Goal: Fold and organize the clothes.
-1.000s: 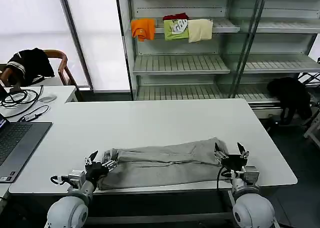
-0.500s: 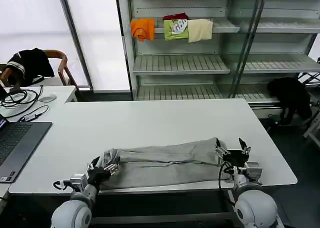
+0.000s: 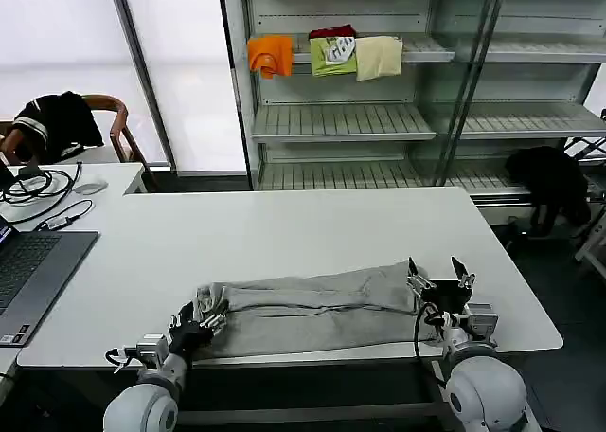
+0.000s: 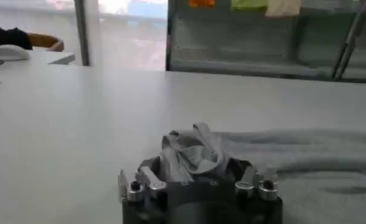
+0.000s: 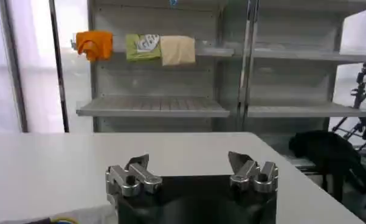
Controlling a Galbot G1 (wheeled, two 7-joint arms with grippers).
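- The light grey T-shirt [image 3: 312,309] lies on the white surface [image 3: 284,233] near its front edge, already gathered into a long, narrow band running from the robot's left to its right.
- The left gripper [image 3: 201,320] sits at the left end of the band, low at the front edge of the surface. In the left wrist view a crumpled bunch of the grey fabric [image 4: 192,155] lies between its fingers, so it appears to be closed on the T-shirt.
- The right gripper [image 3: 438,282] hovers just beside the right end of the band. Its fingers [image 5: 134,173] stand wide apart with nothing between them; a small corner of grey cloth with a blue and yellow strip [image 5: 55,219] shows in the right wrist view beside it, not held.
- Judged from this layout, the lengthwise fold is done and the step in hand is taking hold of the two ends for the crosswise fold.
- The next move likely calls for the right gripper to come down onto the right end and close on all layers at once, so the band does not open up.
- Then one end would have to be carried over to meet the other, kept low and level so the layers stay aligned.
- The folded garments on the shelf [image 3: 331,53] behind are close together.
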